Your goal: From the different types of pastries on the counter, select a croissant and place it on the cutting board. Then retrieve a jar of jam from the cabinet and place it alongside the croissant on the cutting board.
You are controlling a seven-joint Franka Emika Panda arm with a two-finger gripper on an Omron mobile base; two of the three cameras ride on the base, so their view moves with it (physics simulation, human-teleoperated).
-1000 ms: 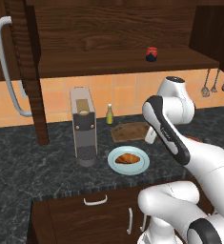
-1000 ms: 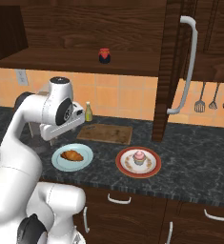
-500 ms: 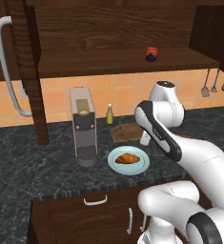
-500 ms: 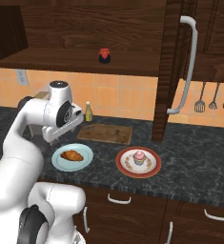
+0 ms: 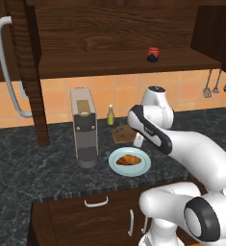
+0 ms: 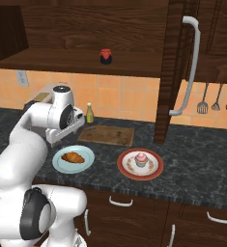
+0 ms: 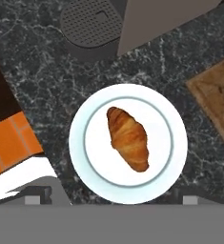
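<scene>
Dark-brown wood of the cabinet (image 6: 110, 29) spans the top of the right base view, its door swung open at the right with the curved handle, and on its shelf at upper centre the jar of jam (image 6: 105, 56) stands untouched, so the second half of the task has not begun. Below it the counter (image 6: 197, 159) runs across the middle of the frame, and at its centre the cutting board (image 6: 106, 134) lies bare, with neither item on it. The croissant (image 7: 128, 137) sits in the middle of the hand view on the light-blue plate (image 7: 173, 157), not yet lifted, while the other pastry (image 6: 141, 158) rests on the red plate (image 6: 126, 169) right of centre. Judged from this, the work is at the very first step, the approach to the croissant. The gripper (image 5: 138, 141) hangs above the plate's far edge in the centre of the left base view; its fingertips barely peek in at the bottom corners of the hand view, wide apart with nothing between them, so the jaws appear open. Against the frames from a second ago, the arm has folded lower and moved leftward in the left base view, toward the plate, while the pastries, jar and board have not moved.
</scene>
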